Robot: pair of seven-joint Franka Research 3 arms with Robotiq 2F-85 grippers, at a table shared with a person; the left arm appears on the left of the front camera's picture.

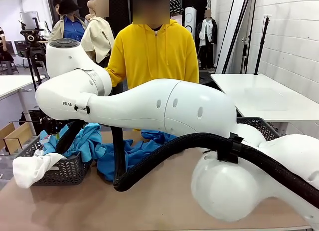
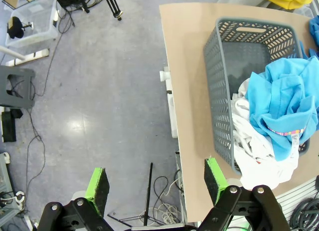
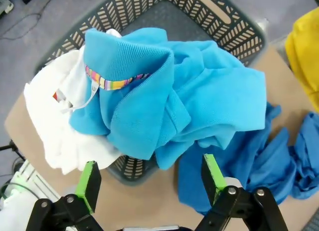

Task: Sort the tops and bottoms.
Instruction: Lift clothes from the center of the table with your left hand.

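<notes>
Gaping wide, R fingers (image 3: 89, 183) above turquoise top (image 3: 164, 91) in grey basket (image 3: 234, 26); L fingers (image 2: 98, 188) spread.

wrist cams overhead, basket (image 2: 219, 91) shared

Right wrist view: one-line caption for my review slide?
Open right gripper above a light-blue top heaped on a white garment in the grey basket, darker blue clothing beside it.

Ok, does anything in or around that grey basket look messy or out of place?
Yes. The white garment hangs out over the rim of the grey basket, and the light blue top drapes over the rim next to it rather than lying fully inside. Darker blue clothes lie in a heap on the table beside it.
</notes>
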